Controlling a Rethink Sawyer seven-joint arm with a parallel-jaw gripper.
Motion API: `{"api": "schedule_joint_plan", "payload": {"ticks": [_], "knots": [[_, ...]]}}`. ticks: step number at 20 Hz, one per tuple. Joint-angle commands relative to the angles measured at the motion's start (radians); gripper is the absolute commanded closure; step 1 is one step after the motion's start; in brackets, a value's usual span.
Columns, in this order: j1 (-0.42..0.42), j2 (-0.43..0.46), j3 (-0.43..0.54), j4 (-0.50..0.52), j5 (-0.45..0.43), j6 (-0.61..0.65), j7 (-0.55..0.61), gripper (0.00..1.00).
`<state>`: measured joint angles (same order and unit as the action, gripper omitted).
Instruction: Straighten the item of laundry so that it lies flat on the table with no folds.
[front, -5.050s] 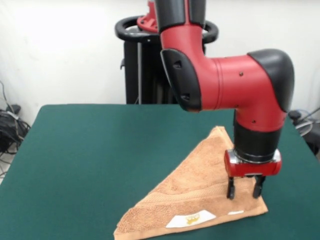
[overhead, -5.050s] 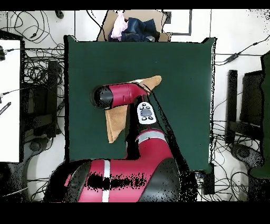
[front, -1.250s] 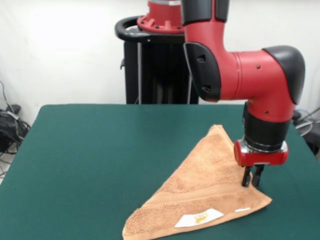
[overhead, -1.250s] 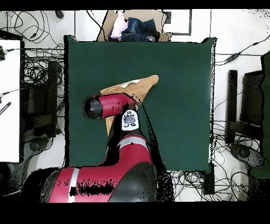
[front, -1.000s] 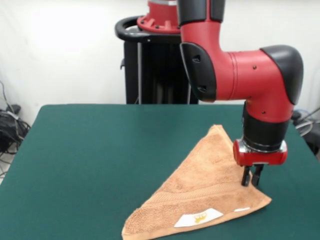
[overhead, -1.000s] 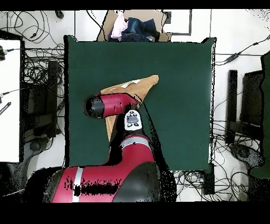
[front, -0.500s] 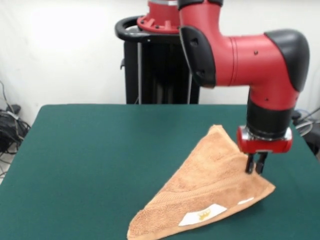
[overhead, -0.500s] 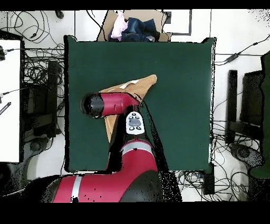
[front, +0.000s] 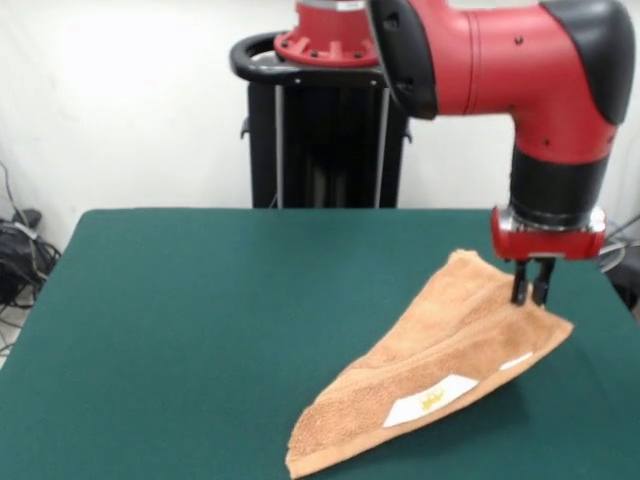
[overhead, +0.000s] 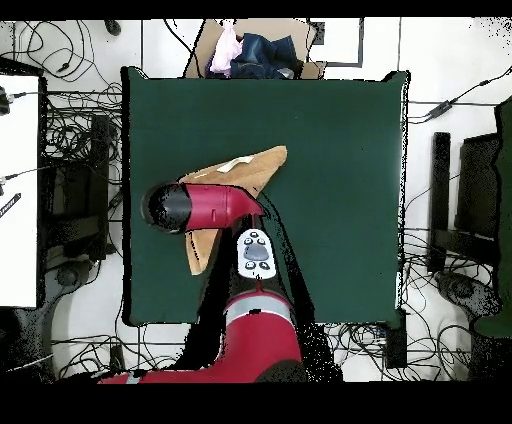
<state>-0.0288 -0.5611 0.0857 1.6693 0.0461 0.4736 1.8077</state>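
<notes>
The peach-orange towel (front: 440, 355) is folded into a triangle on the dark green table (front: 200, 320). A white label (front: 432, 399) shows near its front edge. My gripper (front: 532, 296) is shut on the towel's right part and holds that side lifted off the table. The towel's left front tip rests on the table. In the overhead view the towel (overhead: 245, 168) shows beside the arm, and the arm hides the gripper.
The robot's black pedestal (front: 320, 130) stands behind the table. A cardboard box with clothes (overhead: 255, 52) sits past the table's far edge in the overhead view. Cables lie on the floor around the table. The table's right edge is near the gripper.
The gripper has closed on the towel's right part, then risen and moved right and back, dragging the towel along and lifting that side.
</notes>
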Motion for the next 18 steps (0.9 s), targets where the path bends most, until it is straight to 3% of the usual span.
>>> {"api": "schedule_joint_plan", "payload": {"ticks": [1, 14, 18], "knots": [[0.014, -0.065, 0.116, 0.150, 0.106, 0.058, 0.200, 1.00], [-0.056, -0.115, 0.145, 0.226, 0.147, 0.081, 0.119, 1.00], [-0.043, -0.158, 0.131, 0.249, 0.142, 0.100, 0.134, 1.00]]}}
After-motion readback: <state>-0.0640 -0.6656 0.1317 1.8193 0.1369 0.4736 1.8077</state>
